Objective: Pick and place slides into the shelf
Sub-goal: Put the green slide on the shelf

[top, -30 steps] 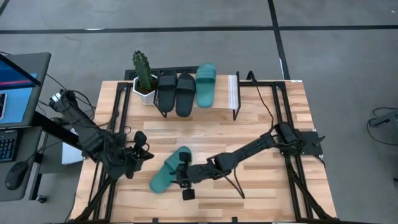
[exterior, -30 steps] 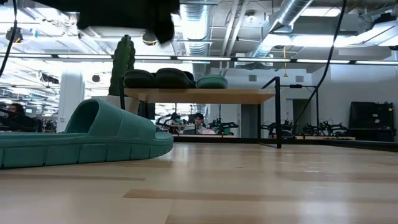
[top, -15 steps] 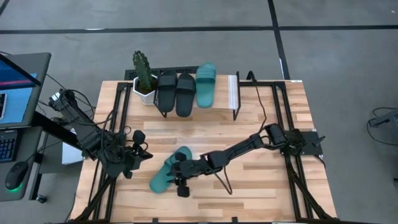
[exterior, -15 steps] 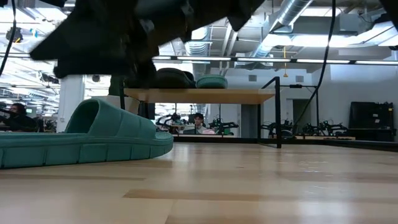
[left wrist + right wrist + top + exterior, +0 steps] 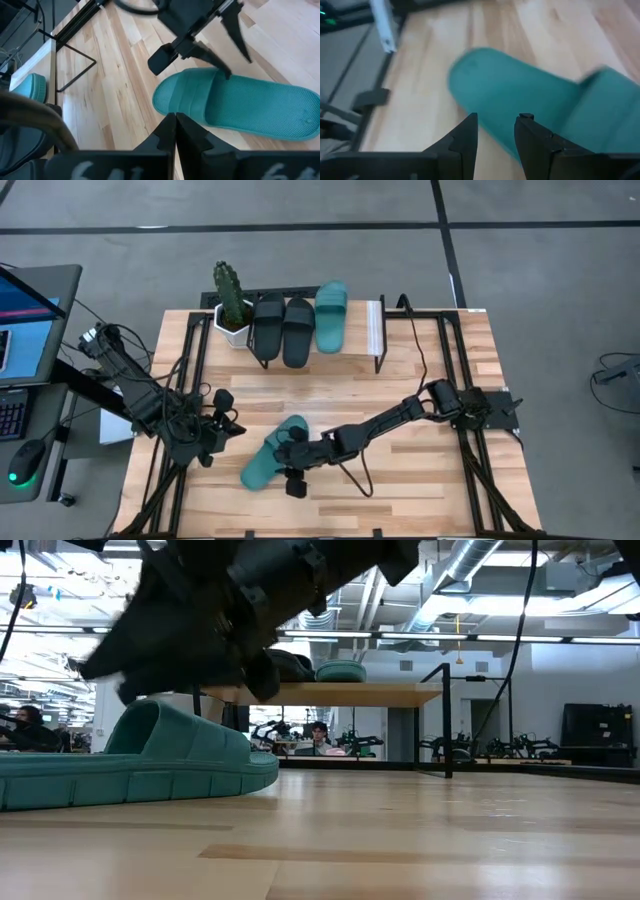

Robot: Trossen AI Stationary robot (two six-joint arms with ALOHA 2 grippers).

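One teal slide (image 5: 262, 460) lies sole-down on the table's near left part, also seen in the low view (image 5: 150, 762). My right gripper (image 5: 495, 125) is open and hovers low over the slide, fingers near the strap (image 5: 200, 92). My left gripper (image 5: 175, 127) is shut and waits to the slide's left (image 5: 226, 426). The shelf (image 5: 375, 330) stands at the far edge. On its panel rest two black slides (image 5: 283, 328) and the other teal slide (image 5: 331, 315). My right gripper comes at the teal slide from above, slanting from the table's right, with one finger (image 5: 222, 67) close over the strap's edge (image 5: 220, 82). Whether it touches the strap, I cannot tell. The slide lies flat on the table.
A cactus in a white pot (image 5: 232, 305) stands at the shelf's left end. Black frame rails (image 5: 190, 370) run along both table sides. Bare wood (image 5: 330, 385) lies between the shelf and the slide. A desk with a screen (image 5: 30, 320) stands left of the table.
My right gripper has moved a little toward the table's left and come down over the teal slide; in the low view it has dropped from the top edge to just above the strap. The slide has stayed where it was.
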